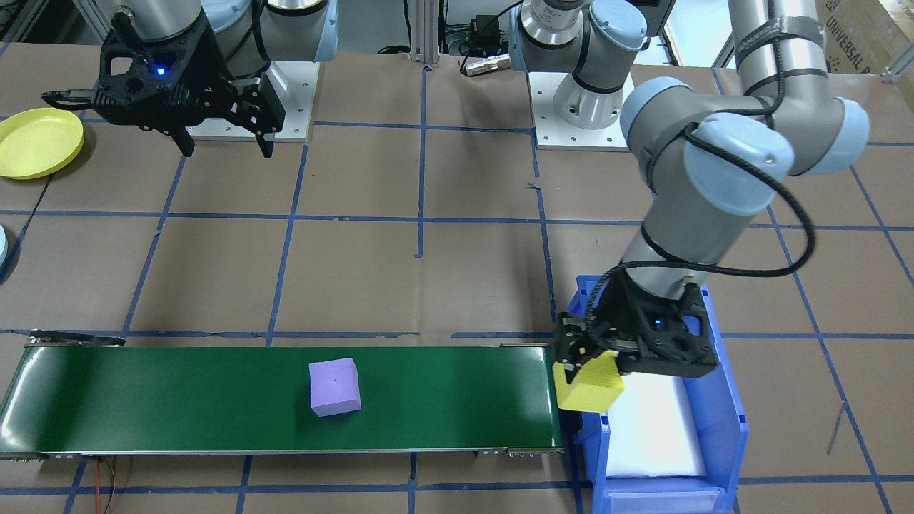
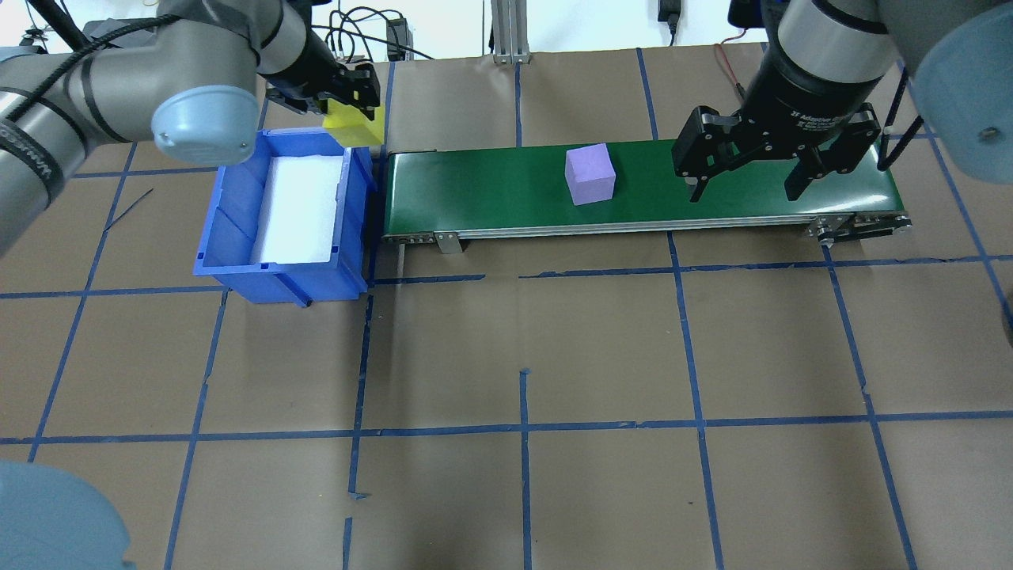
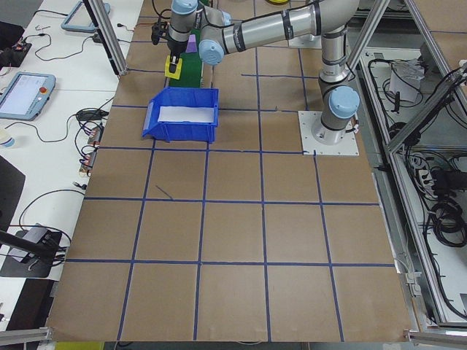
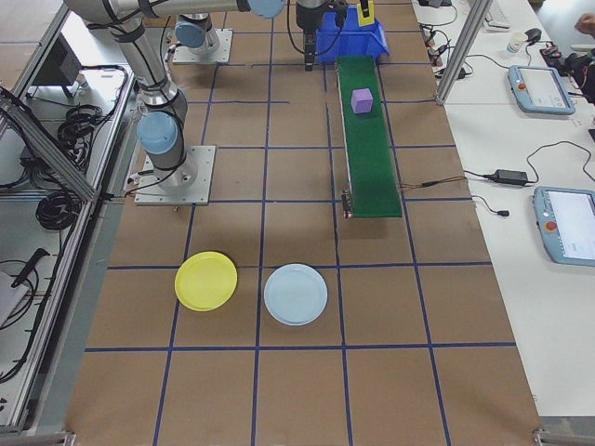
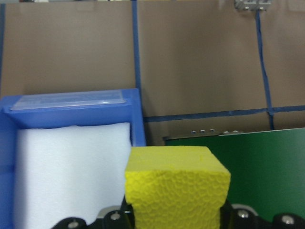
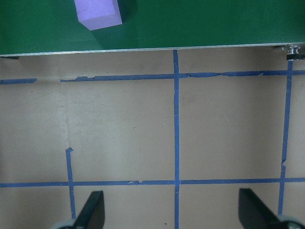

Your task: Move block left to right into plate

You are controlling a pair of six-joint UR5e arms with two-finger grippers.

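- Two blocks in play — a purple block (image 1: 334, 386) sits mid-belt on the green conveyor (image 1: 214, 400).
- Left gripper (image 1: 587, 365) is clamped on a yellow foam block (image 1: 590, 383), raised between blue bin (image 1: 725, 428) and belt end; placing it seems next.
- Right gripper (image 2: 746, 176) hovers, jaws wide and empty.
- Yellow plate (image 1: 37, 142) waits far off.

A yellow foam cube (image 1: 590, 384) with a pebbled surface hangs tilted in the left gripper (image 1: 580, 355), clear of any surface, over the corner where the blue plastic bin (image 1: 728, 421) meets the end of the green conveyor belt (image 1: 178, 400). A lilac foam cube (image 1: 334, 387) rests flat near mid-belt. A round yellow plate (image 4: 206, 280) and a pale blue round plate (image 4: 296, 294) lie side by side on the worktop beyond the belt's far end.
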